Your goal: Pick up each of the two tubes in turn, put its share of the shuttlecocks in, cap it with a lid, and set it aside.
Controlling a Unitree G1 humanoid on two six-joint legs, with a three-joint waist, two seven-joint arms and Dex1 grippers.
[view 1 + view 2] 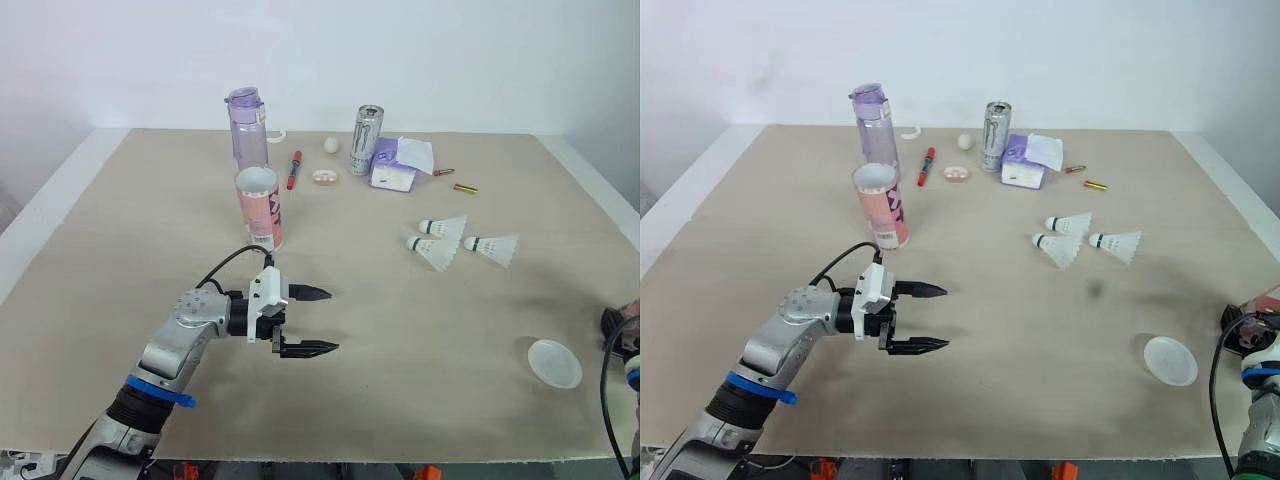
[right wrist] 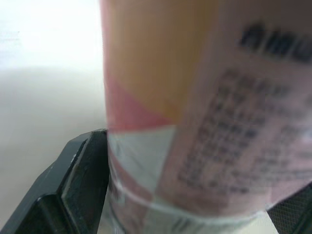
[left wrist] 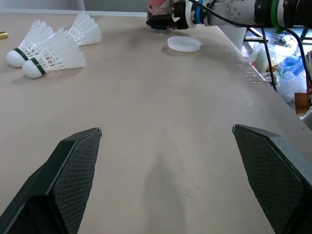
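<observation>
A pink tube [image 1: 258, 208] stands upright and uncapped on the table, left of centre. My left gripper [image 1: 332, 320] hovers open in front of it, with nothing between its fingers [image 3: 73, 170]. Three white shuttlecocks [image 1: 440, 226] [image 1: 435, 250] [image 1: 492, 247] lie together right of centre. A round translucent lid [image 1: 555, 362] rests near the front right. At the table's right edge my right gripper [image 3: 158, 19] is shut on a second pink tube [image 2: 195, 97], which sits close between its fingers [image 2: 73, 185].
Along the back stand a purple water bottle [image 1: 247, 128], a drink can [image 1: 366, 140] and a purple tissue pack [image 1: 395, 172]. A red pen [image 1: 295, 170], a small ball [image 1: 331, 145] and two small batteries [image 1: 466, 188] lie nearby.
</observation>
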